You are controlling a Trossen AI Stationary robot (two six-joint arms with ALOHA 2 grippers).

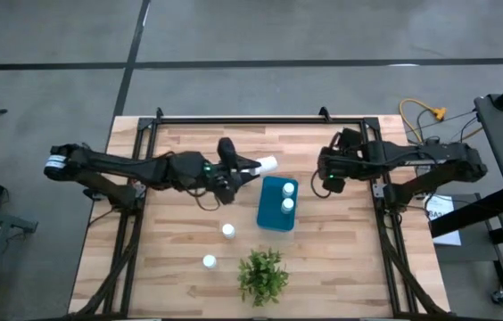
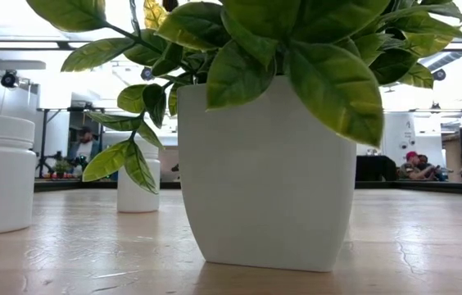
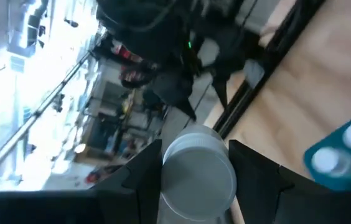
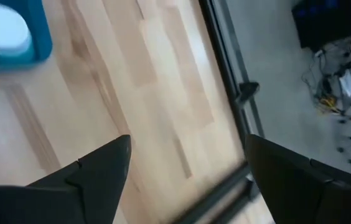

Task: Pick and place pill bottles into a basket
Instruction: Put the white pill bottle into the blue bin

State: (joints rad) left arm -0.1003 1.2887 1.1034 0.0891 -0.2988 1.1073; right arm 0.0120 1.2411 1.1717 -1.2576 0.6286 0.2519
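Worktop [image 1: 341,241]: basket [image 1: 270,218] sits mid-worktop with 2 bottles inside. Your left claw [image 1: 253,168] is clamped on a pill bottle [image 1: 266,165] held tilted beside the basket's far corner; release early and it rolls off outside. Right claw [image 4: 185,168] waits spread, empty.

2 bottles [image 1: 288,197] in basket [image 1: 269,218]; 2 bottles [image 1: 218,246] on table [image 1: 341,259], left of plant [image 1: 262,275].
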